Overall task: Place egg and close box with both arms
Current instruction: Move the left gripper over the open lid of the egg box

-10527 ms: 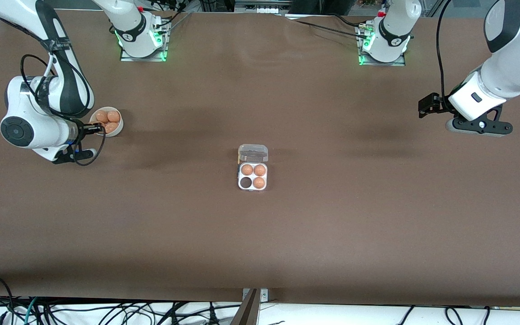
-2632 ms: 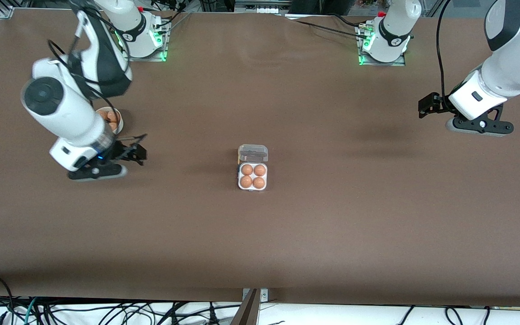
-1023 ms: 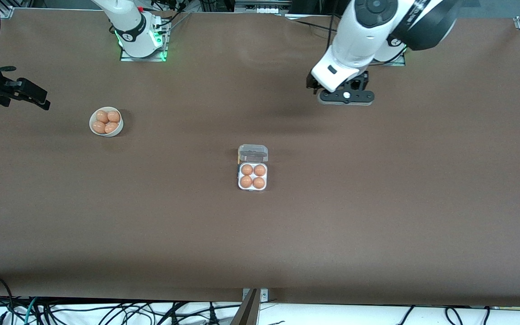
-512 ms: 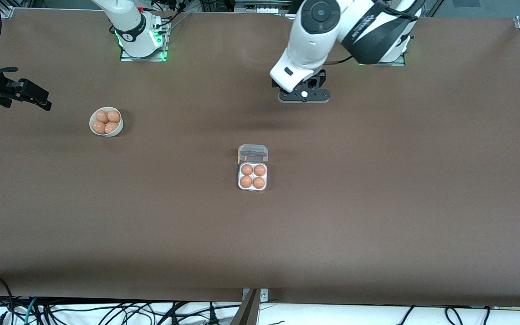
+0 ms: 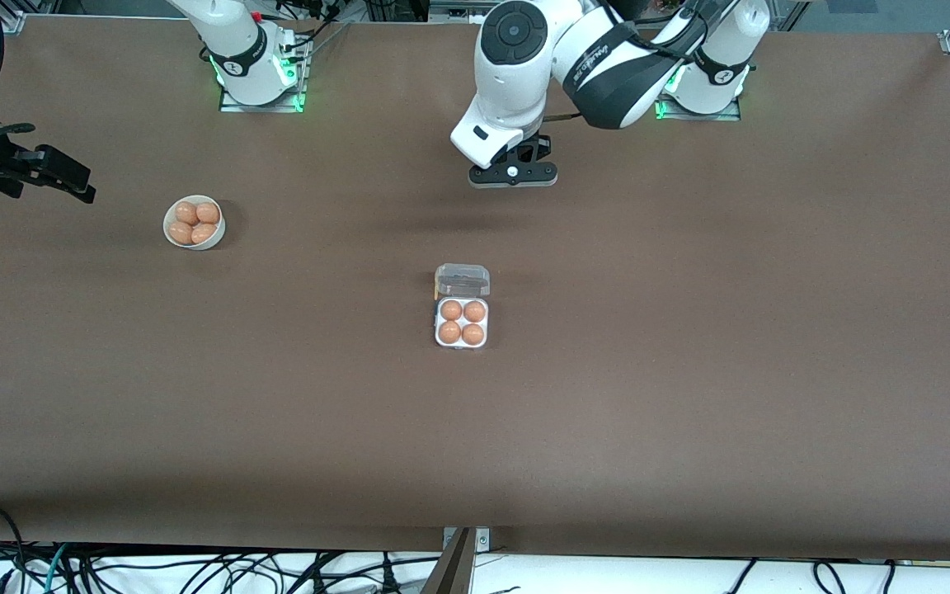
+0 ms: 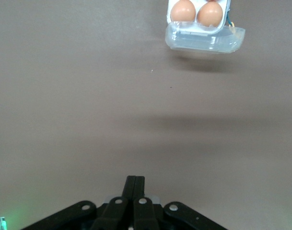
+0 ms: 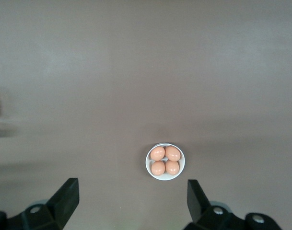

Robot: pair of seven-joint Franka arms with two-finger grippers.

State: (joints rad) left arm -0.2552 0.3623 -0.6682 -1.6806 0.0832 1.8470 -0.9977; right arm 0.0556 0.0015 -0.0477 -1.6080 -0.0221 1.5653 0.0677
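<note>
The box [image 5: 462, 322] sits mid-table with its clear lid [image 5: 462, 280] open. An orange-brown egg [image 5: 449, 332] fills each of its four cells. My left gripper [image 5: 513, 174] is shut and empty. It hangs over bare table between the arm bases and the box. In the left wrist view the gripper [image 6: 134, 184] points toward the open lid [image 6: 204, 39], with two eggs [image 6: 183, 10] showing. My right gripper [image 7: 131, 196] is open and empty. It waits high at the right arm's end of the table, near the white bowl [image 7: 165, 177].
The round white bowl [image 5: 194, 246] holds several more eggs toward the right arm's end of the table. The brown tabletop around the box is bare. Cables hang below the table edge nearest the front camera.
The box's empty cell now holds an egg. The right arm has pulled back to its end of the table. The left arm has swung in from its end toward the box, gripper shut.
</note>
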